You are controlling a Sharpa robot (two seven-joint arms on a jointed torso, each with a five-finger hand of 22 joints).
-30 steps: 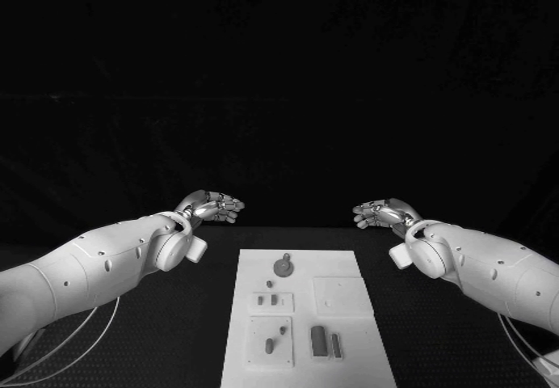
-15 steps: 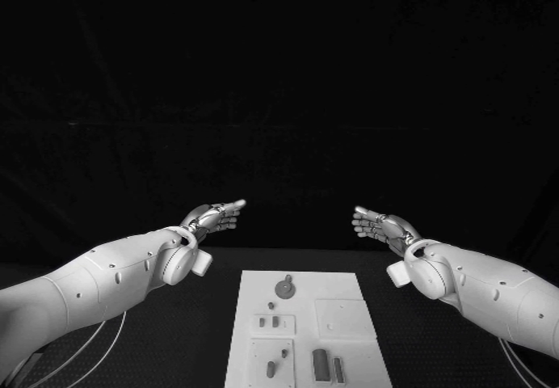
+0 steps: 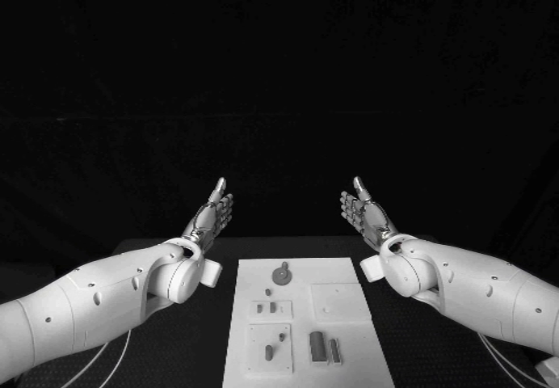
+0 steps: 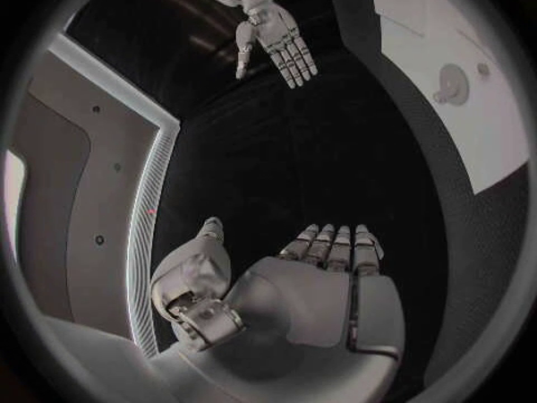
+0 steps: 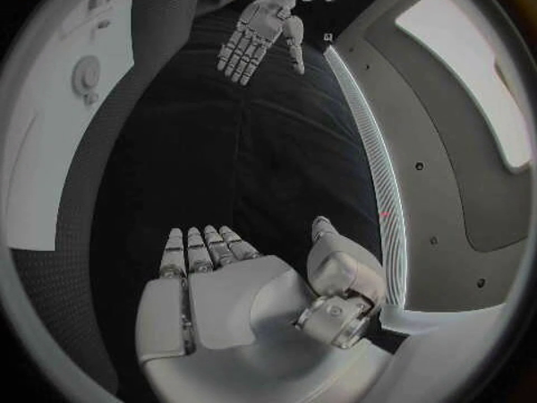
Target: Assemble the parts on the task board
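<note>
Head view: the white rectangular task board (image 3: pixel 297 315) lies flat in the middle of the black table (image 3: pixel 174 347), its long side running away from the robot. On it sit small grey parts: a round piece with a stub (image 3: pixel 281 277) near the far end, a pair of short pegs (image 3: pixel 269 307) on a raised square at mid-left, two upright dark bars (image 3: pixel 323 347) at the near right, and a slim peg (image 3: pixel 271 351) on the near-left square. A blank raised square (image 3: pixel 339 301) lies at mid-right. The left hand (image 3: pixel 213 212) and the right hand (image 3: pixel 363 212) are raised above the table's far edge, one on each side of the board, palms facing each other, fingers straight and held flat, holding nothing. Open dark table runs down both long sides of the board, under the white forearms.

Left wrist view: the left hand (image 4: pixel 325 278) lies flat and empty with its thumb set apart; across the dark gap the right hand (image 4: pixel 274 40) is spread. The board's far corner (image 4: pixel 470 90) shows with the round piece on it.

Right wrist view: the right hand (image 5: pixel 224 287) is flat and empty; the left hand (image 5: pixel 259 36) opposite is spread. The board's edge (image 5: pixel 67 134) carries the round piece; black cloth lies between the hands.
</note>
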